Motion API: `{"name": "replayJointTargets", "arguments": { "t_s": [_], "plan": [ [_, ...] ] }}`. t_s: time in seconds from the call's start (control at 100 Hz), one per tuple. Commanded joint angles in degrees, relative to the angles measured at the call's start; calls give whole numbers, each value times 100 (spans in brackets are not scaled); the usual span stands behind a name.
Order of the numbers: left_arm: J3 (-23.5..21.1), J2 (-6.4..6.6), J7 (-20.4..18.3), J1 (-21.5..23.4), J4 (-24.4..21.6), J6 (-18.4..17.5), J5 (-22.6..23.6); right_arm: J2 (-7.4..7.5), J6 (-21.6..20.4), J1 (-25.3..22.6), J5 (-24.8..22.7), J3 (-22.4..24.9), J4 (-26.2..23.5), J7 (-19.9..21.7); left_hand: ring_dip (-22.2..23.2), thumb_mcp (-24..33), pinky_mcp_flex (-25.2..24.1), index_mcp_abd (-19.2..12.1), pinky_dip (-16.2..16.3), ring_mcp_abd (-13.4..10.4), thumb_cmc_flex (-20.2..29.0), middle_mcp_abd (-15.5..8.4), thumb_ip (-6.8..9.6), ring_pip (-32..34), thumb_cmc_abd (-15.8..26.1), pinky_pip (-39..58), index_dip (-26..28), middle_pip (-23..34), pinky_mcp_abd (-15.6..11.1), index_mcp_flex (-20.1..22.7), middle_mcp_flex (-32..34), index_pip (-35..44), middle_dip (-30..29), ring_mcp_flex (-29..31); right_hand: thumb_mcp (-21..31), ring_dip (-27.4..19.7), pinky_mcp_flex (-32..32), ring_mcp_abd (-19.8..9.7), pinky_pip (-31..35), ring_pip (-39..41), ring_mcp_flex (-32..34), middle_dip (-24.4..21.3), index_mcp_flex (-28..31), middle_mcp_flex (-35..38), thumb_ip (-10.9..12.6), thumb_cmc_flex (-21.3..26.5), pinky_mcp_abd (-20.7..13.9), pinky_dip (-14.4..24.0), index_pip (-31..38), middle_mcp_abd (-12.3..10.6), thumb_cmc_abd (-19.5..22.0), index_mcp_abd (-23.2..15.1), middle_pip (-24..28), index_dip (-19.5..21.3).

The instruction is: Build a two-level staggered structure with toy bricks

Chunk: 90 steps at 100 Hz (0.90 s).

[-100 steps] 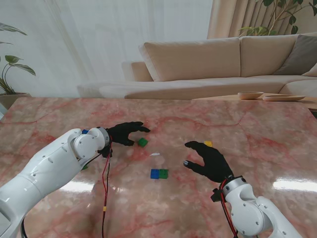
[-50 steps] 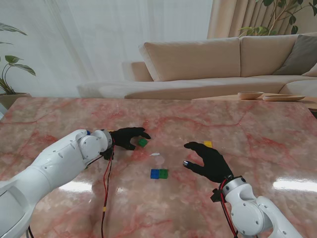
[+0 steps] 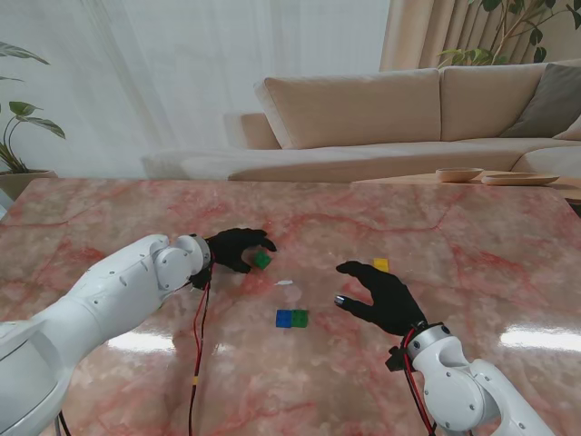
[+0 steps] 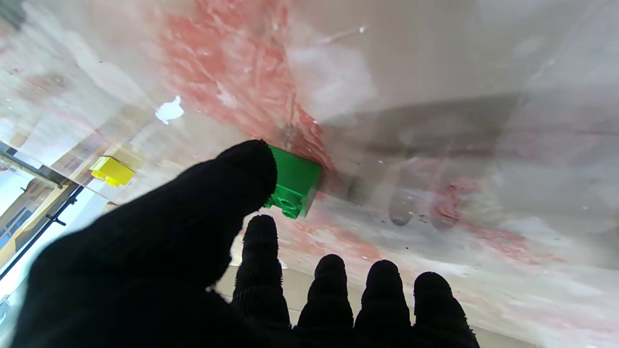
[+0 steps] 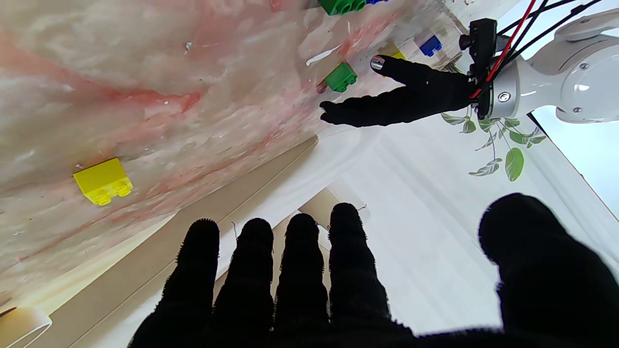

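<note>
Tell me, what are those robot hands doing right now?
Left robot hand open around green brick, thumb near. Right robot hand open, idle. Blue-green pair waiting; nothing blocking.

Glossy pink marble table (image 3: 472,245); smooth plastic green brick (image 4: 295,181); left hand (image 3: 238,248) in matt black knit cloth.

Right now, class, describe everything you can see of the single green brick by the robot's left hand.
The green brick is a small glossy block, plastic by its look, with round studs on its upper face. It sits flat on the pink marbled table, apart from the other bricks. The left hand is open around it: in the left wrist view the thumb tip overlaps one side, though actual contact cannot be told. The other fingers are clear of it.
</note>
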Motion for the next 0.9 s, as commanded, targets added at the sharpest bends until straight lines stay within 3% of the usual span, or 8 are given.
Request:
{"name": "replayJointTargets", "arguments": {
  "t_s": [0.0,0.32,0.64,0.75,0.89],
  "plan": [
    [48,-52,27,-60,29,26,57,3,15,-38,36,4,16,91,-66,-199,-50,-44,54,50,-171,-18,-83,-203,-17,-57,194,-126,-34,-216,-187,169,2,-273,-93,78,-71,-190,54,4,-71,62,100,43,44,7,-20,-108,31,-80,46,-129,35,-38],
    [272,-160,291,-140,240,25,226,8,0,-46,70,18,22,134,-5,-292,-54,-246,112,67,-212,3,-120,-169,15,-18,1368,-56,-43,-301,-186,1063,216,-272,-46,75,-73,-189,51,-2,-91,55,112,19,42,2,-30,-110,41,-68,45,-143,27,-46],
    [355,-229,456,-164,349,20,289,4,-25,-51,80,31,38,114,236,-487,-69,-202,305,65,-380,8,-167,-89,213,81,2375,57,-59,-355,-153,2308,509,-266,28,72,-71,-198,50,-6,-112,48,94,-1,32,-33,-27,-109,34,-74,38,-169,26,-59],
    [369,-237,572,-154,350,58,358,5,-40,-53,77,35,42,117,336,-482,-67,-228,376,70,-322,1,-166,-45,238,120,2519,144,-56,-96,-80,2627,528,-250,52,72,-71,-193,51,-4,-110,46,82,-11,26,-48,-25,-109,27,-64,33,-181,26,-63],
    [442,-246,628,-178,395,26,422,6,-46,-58,81,45,42,123,464,-346,-94,-205,495,77,-168,3,-154,-30,124,173,2418,214,-47,-147,-62,2502,468,-263,77,71,-78,-193,49,-5,-119,43,89,-29,20,-53,-25,-108,29,-64,32,-218,23,-64]
  ]
}}
